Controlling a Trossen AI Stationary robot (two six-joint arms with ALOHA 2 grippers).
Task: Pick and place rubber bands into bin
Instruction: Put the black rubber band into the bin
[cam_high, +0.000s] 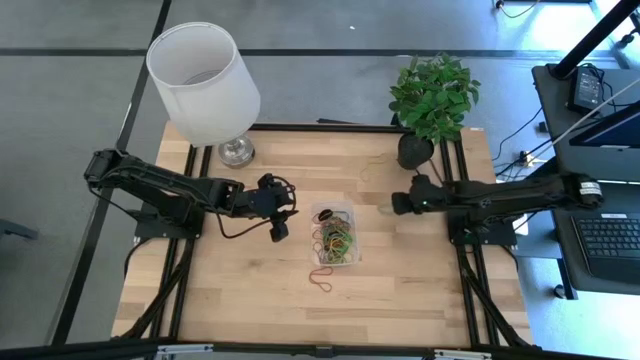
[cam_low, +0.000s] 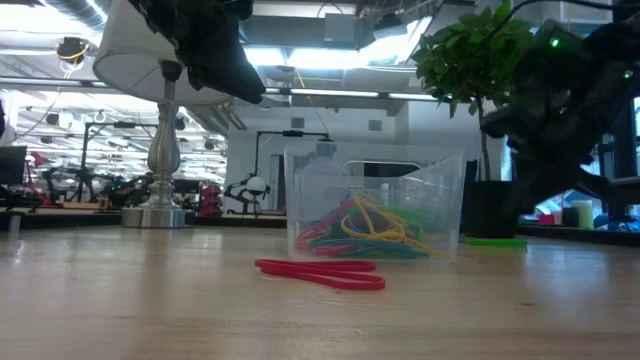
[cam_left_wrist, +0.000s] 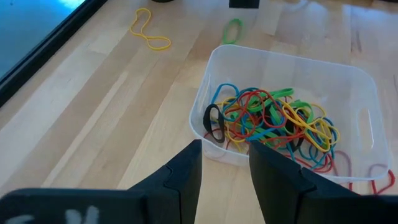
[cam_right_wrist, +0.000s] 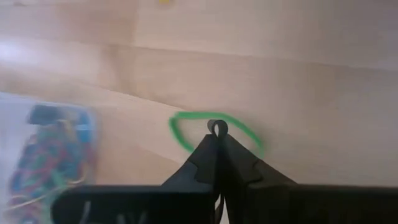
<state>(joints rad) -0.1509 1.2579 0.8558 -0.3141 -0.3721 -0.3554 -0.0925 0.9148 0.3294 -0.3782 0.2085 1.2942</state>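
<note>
The clear bin (cam_high: 337, 232) (cam_left_wrist: 286, 112) (cam_low: 375, 205) stands mid-table and holds several rubber bands in red, green, yellow, blue and black. Loose on the wood lie a red band (cam_high: 322, 278) (cam_low: 322, 272), a yellow band (cam_high: 375, 160) (cam_left_wrist: 149, 31) and a green band (cam_high: 386, 210) (cam_right_wrist: 186, 127). My left gripper (cam_high: 279, 222) (cam_left_wrist: 225, 171) hangs open just left of the bin, raised off the table. My right gripper (cam_high: 396, 203) (cam_right_wrist: 217, 140) is right of the bin, over the green band, shut with a small dark loop at its tips. My right gripper pinches a small dark loop (cam_right_wrist: 217, 128) between its shut fingertips; it looks like a black rubber band. Only a short bend of it sticks out past the tips, and the rest is hidden between the fingers. Whether it touches the green band below, I cannot tell.
A white-shaded lamp (cam_high: 205, 85) stands at the far left of the table, a potted plant (cam_high: 432, 100) at the far right. Bare wood stretches along the near side, around the red band.
</note>
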